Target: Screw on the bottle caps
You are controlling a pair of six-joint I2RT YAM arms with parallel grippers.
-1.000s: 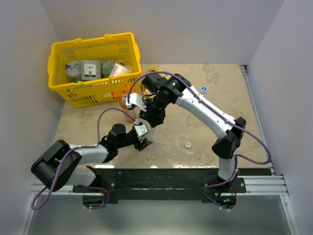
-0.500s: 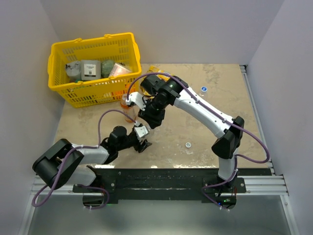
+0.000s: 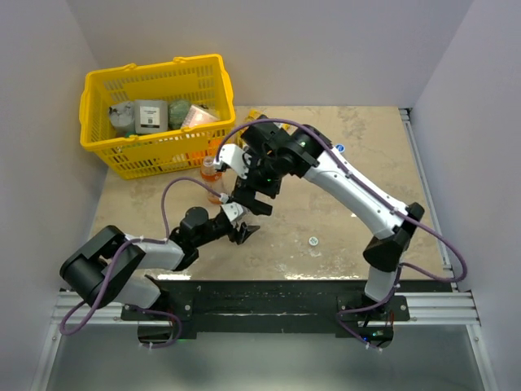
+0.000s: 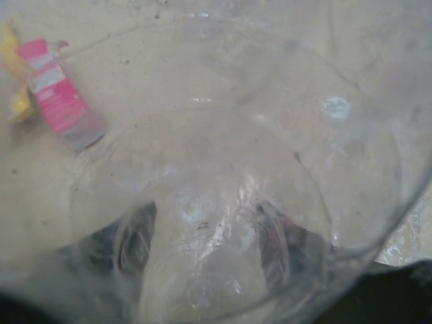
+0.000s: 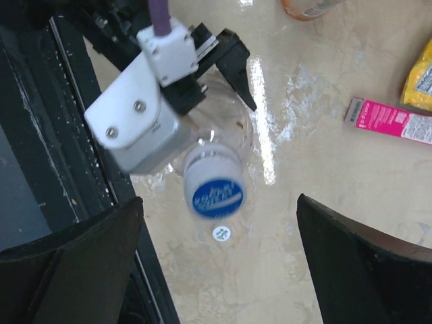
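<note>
Grip first: our left fingers (image 5: 233, 61) are clamped around a clear bottle (image 5: 233, 135), tilted so that the blue cap (image 5: 216, 192) on its neck faces upward. Our right fingers (image 5: 364, 263) are spread wide above that cap, one on either side, touching nothing. We see a loose cap (image 5: 221, 233) lying on the counter (image 5: 324, 196) just past the bottle's top, a pink packet (image 5: 388, 121) farther off, and an orange bottle (image 3: 211, 169) beside the basket (image 3: 146, 159).
</note>
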